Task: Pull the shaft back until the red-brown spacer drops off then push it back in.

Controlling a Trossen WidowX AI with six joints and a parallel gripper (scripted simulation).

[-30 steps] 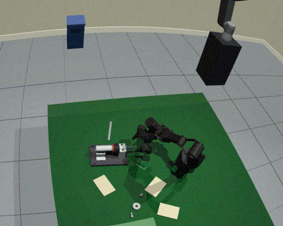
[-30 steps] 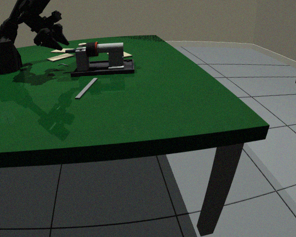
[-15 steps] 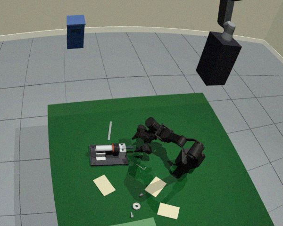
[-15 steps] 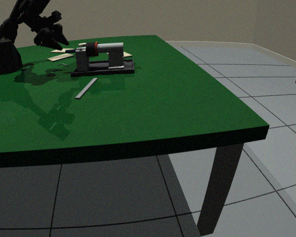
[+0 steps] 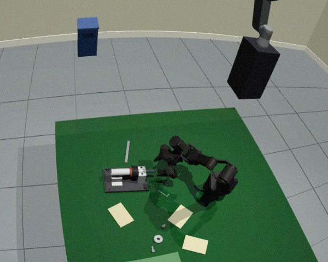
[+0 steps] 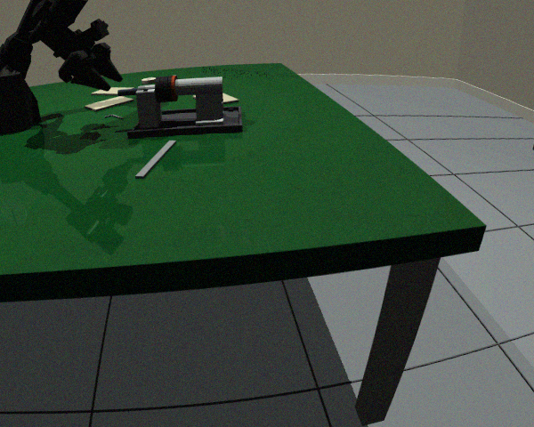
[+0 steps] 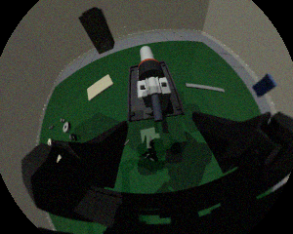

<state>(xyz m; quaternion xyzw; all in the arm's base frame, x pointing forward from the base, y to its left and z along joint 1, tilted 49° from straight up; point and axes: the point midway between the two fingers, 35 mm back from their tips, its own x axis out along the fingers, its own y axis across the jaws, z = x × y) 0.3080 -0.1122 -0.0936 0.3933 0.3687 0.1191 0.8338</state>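
The gripper is standing with its fingers wide apart and is gripping nothing, its tips hovering around the free end of the one shaft. The step in hand is looking like the approach: the next move is calling for lining up on that end, closing firmly, then drawing straight back in small amounts. The shaft is running through a pale end block into a stack of dark rings, too tightly packed to count. Beyond them one orange-red ring, presumably the target spacer, is sitting against the white cylindrical housing, not yet dropped. Pulling too far would be risking a second spacer. One dark base is carrying it all. Farther out, one grey bar, one hex key, three cream cards, one pale loose ring and two small metal pieces are lying about
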